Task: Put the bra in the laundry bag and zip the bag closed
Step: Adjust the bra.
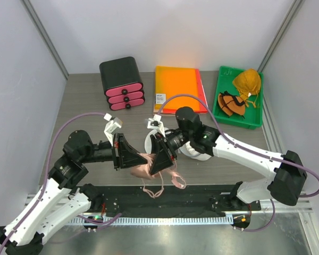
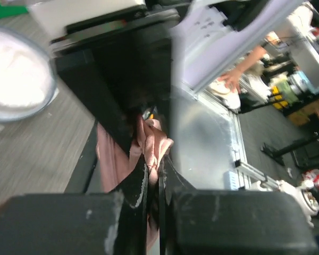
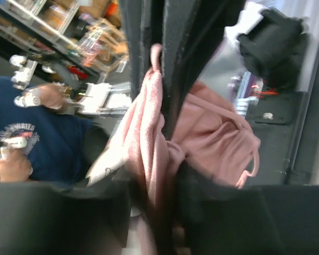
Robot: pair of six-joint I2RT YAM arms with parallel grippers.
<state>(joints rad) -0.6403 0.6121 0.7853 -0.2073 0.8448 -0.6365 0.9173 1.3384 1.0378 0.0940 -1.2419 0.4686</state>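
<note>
top view, writing: a small white label on the orange folder (image 1: 176,87), too small to read
top view, arms: both reach inward over the worktop's (image 1: 85,101) near edge, and the left pincer (image 1: 138,159) and right pincer (image 1: 158,162) meet at the pink bra (image 1: 149,171)
top view, laundry bag (image 1: 198,153): white, on the worktop just behind the right arm
left wrist: left pincer (image 2: 154,162) together, clamped on the bra (image 2: 117,159); laundry bag (image 2: 16,79) blurred at upper left
right wrist: right pincer (image 3: 159,178) open around the bra (image 3: 212,127); shirt print (image 3: 16,133) unreadable
</note>
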